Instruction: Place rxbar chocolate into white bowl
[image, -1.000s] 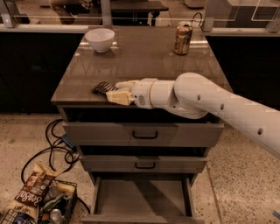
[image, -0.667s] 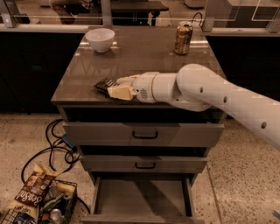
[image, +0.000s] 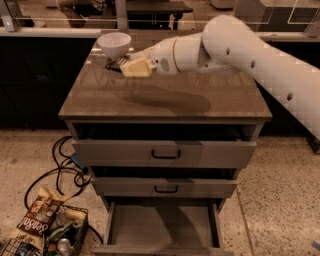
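Observation:
The white bowl (image: 114, 44) stands at the back left corner of the brown cabinet top (image: 165, 97). My gripper (image: 125, 65) is just right of and in front of the bowl, held above the tabletop. Its tan fingers (image: 136, 67) are shut on the rxbar chocolate (image: 116, 62), whose dark wrapper end sticks out to the left, close to the bowl's near side. The bar is off the surface and casts a shadow on the top below. My white arm reaches in from the right.
The cabinet has three drawers; the bottom one (image: 162, 227) is pulled open and the upper two stand slightly ajar. A basket of snack bags (image: 42, 232) and black cables (image: 65, 167) lie on the floor at the left. A counter edge runs behind the cabinet.
My gripper has lifted the bar from the front left of the tabletop and carried it back toward the bowl. The arm now covers the spot where the can stood.

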